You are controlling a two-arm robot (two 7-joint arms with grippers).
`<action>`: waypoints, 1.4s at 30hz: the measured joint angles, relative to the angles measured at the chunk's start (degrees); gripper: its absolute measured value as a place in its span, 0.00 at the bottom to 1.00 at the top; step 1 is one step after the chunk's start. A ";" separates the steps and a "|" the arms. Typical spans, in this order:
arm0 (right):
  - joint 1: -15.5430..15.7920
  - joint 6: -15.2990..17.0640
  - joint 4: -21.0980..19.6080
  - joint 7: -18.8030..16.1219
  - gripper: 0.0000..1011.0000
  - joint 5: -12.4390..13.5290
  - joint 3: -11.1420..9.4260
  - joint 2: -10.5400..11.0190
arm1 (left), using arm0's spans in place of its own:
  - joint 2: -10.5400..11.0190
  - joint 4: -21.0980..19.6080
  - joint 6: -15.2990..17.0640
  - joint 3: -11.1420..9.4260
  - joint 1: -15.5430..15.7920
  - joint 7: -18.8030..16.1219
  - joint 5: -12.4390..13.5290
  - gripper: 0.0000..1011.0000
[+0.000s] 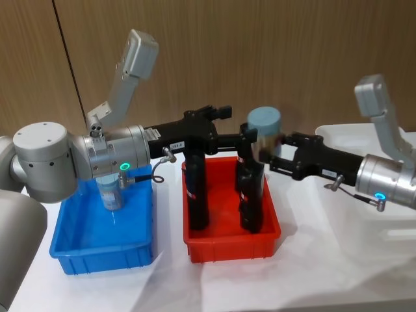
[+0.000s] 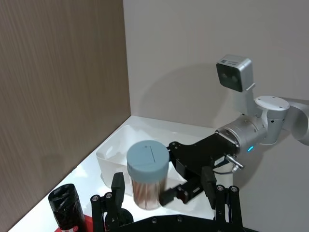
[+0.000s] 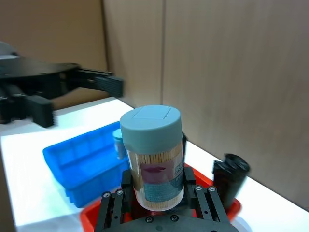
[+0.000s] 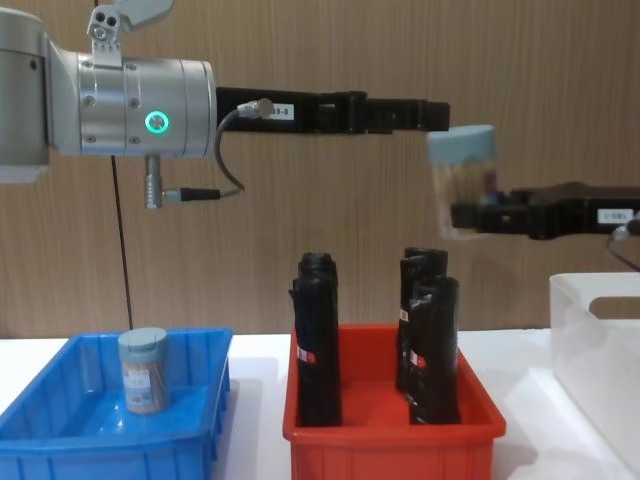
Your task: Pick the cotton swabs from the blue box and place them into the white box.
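One tub of cotton swabs (image 1: 263,127), clear with a pale blue-grey lid, hangs in the air over the red bin, with my right gripper (image 1: 260,148) shut on its lower half. The right wrist view shows this tub (image 3: 152,157) upright between the fingers (image 3: 127,180). My left gripper (image 1: 234,127) is open just left of the tub, at about lid height, not touching it. A second tub (image 1: 112,193) stands in the blue box (image 1: 97,250) at the left. The white box (image 1: 341,135) is at the far right, behind my right arm.
The red bin (image 1: 231,246) sits in the middle between the two boxes and holds tall black rolls (image 1: 197,188) standing upright, directly under the held tub. A wood-panel wall closes off the back. Bare white table lies in front of the bins.
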State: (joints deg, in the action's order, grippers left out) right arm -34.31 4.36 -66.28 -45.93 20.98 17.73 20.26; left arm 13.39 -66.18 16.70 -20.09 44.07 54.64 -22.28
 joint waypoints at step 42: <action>-5.71 -1.18 17.08 19.19 0.66 -2.27 -8.50 4.12 | 0.00 0.00 0.00 0.00 0.00 0.01 0.00 0.99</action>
State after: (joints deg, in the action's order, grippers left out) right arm -40.01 3.18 -49.20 -26.74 18.71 9.23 24.37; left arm 13.39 -66.18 16.70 -20.09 44.07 54.65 -22.28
